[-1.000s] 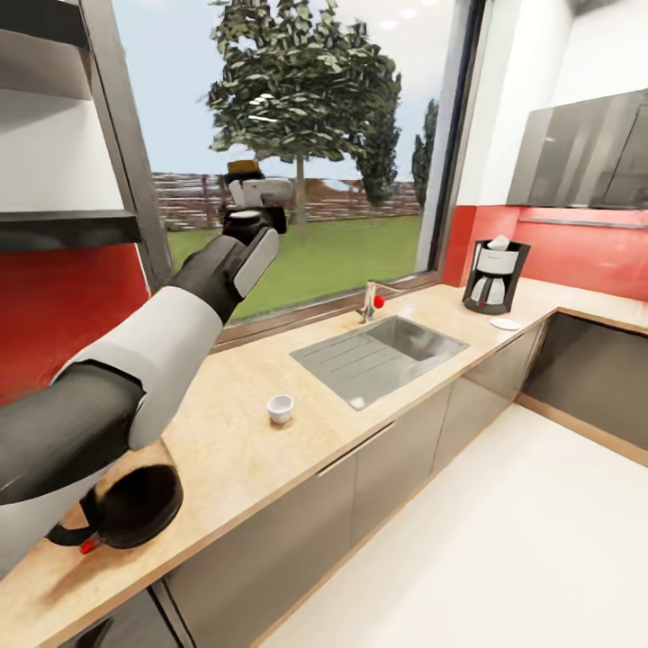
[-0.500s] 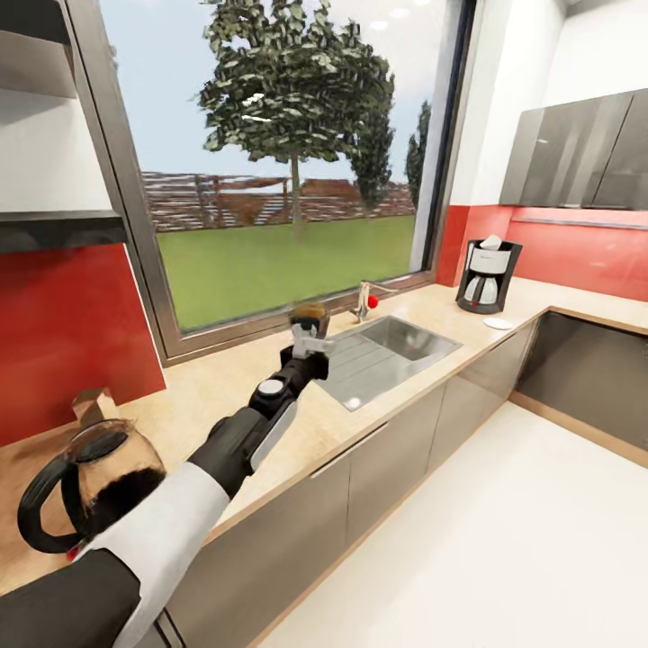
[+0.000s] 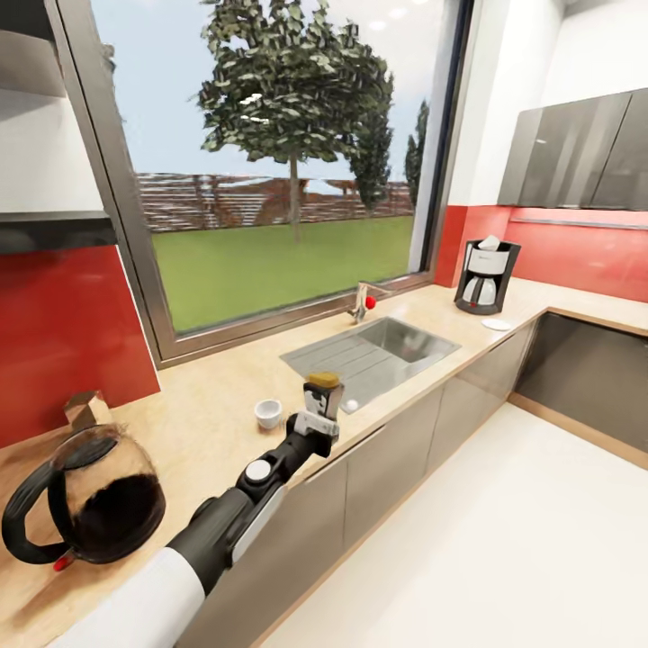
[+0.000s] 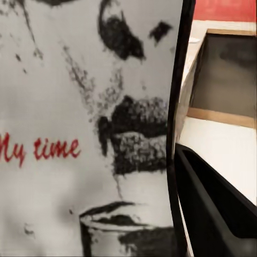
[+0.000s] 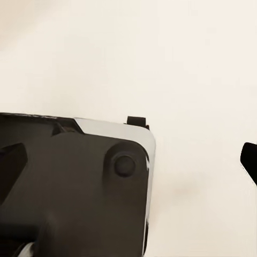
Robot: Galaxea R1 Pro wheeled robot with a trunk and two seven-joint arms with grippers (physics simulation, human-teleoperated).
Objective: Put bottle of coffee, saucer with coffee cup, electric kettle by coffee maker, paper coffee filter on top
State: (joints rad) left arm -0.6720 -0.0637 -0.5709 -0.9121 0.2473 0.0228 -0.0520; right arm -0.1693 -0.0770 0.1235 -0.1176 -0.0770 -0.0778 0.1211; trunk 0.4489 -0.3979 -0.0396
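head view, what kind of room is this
A home kitchen, most likely: a long wood-tone countertop with a steel sink set under a big window, plus a coffee maker and an electric kettle on it.

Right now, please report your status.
Left gripper shut on small dark yellow-capped coffee bottle, above light wood-tone countertop. Right gripper: cannot tell. Boxy black-and-white coffee maker far off.

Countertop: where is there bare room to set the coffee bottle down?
Bare countertop lies between the electric kettle and coffee cup, and between the sink and coffee maker. It is crowded beside the saucer.
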